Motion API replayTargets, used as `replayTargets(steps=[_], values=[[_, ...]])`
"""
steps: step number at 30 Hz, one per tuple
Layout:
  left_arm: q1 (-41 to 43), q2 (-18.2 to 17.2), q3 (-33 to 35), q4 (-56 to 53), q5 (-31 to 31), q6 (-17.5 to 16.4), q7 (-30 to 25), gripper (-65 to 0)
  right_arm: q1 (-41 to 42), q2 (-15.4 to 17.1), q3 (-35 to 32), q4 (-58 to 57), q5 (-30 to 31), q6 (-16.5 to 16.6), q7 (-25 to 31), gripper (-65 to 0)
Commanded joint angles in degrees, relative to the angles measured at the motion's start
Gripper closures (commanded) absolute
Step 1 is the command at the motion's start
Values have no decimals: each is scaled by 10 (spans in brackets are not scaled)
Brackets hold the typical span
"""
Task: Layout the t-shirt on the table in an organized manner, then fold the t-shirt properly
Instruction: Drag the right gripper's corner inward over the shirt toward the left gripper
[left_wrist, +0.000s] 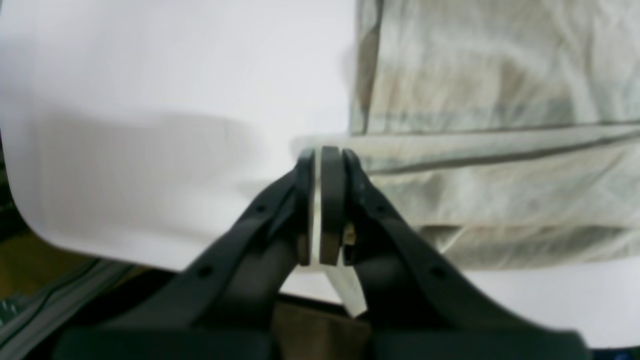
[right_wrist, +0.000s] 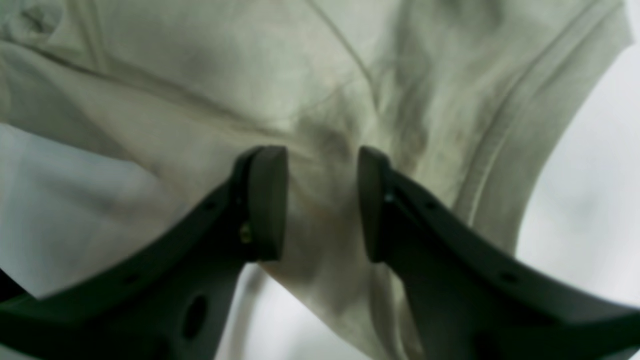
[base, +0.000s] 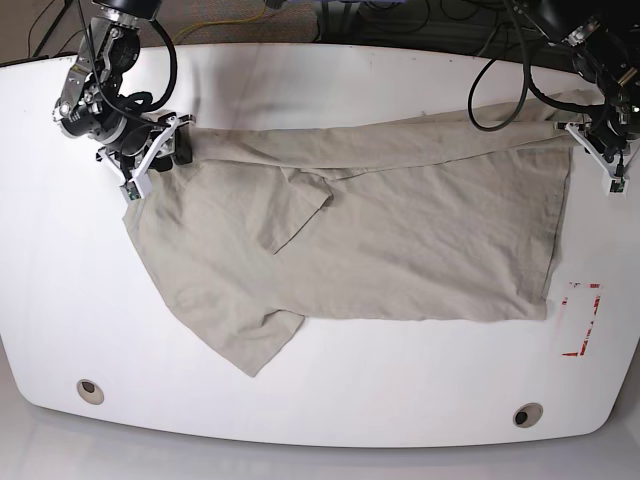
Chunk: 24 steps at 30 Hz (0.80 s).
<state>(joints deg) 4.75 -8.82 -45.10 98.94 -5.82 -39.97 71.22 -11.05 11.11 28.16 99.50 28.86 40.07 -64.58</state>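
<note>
The t-shirt (base: 400, 240) lies spread lengthwise across the table (base: 320, 400), mostly flat. One sleeve is turned in over the chest and the far edge is doubled over. The left gripper (left_wrist: 327, 165) is clamped together at the hem corner; whether cloth is pinched cannot be told. The right gripper (right_wrist: 322, 200) has jaws apart astride the shoulder fabric. Layout is nearly complete; the first side fold appears made.

A lab: white test table (base: 320, 420), loose cables (base: 250, 12) behind.

Base view bright, sharp; wrist views blurry, dimmer.
</note>
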Motion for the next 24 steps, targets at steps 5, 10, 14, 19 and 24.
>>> replayTargets(steps=[5, 10, 14, 19, 24], values=[[-6, -10, -1, 40, -3, 0, 8, -3, 4, 6, -2, 7, 8, -1, 9, -154], [-8, -10, 0, 43, -3, 0, 11, -3, 13, -3, -8, 1, 6, -1, 17, -109], [-8, -10, 0, 43, -3, 0, 11, -3, 16, -4, -9, -38, 6, -1, 27, -109], [-8, -10, -2, 43, -3, 0, 11, -1, 26, -2, -9, -88, 6, -1, 45, -109], [-8, -11, -4, 41, 1, 0, 11, -6, 29, 0, -10, -119, 6, -1, 63, -109]])
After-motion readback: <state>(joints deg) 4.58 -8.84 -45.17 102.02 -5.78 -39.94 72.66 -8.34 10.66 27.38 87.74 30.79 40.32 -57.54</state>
